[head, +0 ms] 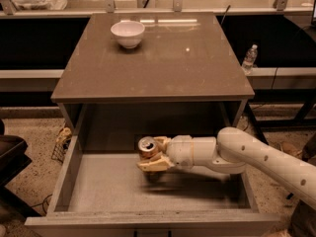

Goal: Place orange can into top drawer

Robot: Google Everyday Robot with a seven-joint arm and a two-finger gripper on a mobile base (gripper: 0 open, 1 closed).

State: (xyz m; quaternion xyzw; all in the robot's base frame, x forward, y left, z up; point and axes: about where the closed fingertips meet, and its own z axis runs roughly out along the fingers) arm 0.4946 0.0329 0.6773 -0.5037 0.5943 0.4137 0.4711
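The hand [150,156] grips the orange can [147,146] (tilted) over the top drawer [69,174]

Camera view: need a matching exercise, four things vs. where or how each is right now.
Things:
1. orange can
2. white bowl
3. top drawer
4. plastic bottle

Places or states:
A. on the tabletop, near its far edge
B. pulled open below the tabletop
C. gripped by the tool, over the drawer bottom
D. off the table, beyond its right edge

Pairs: 1-C, 2-A, 3-B, 4-D
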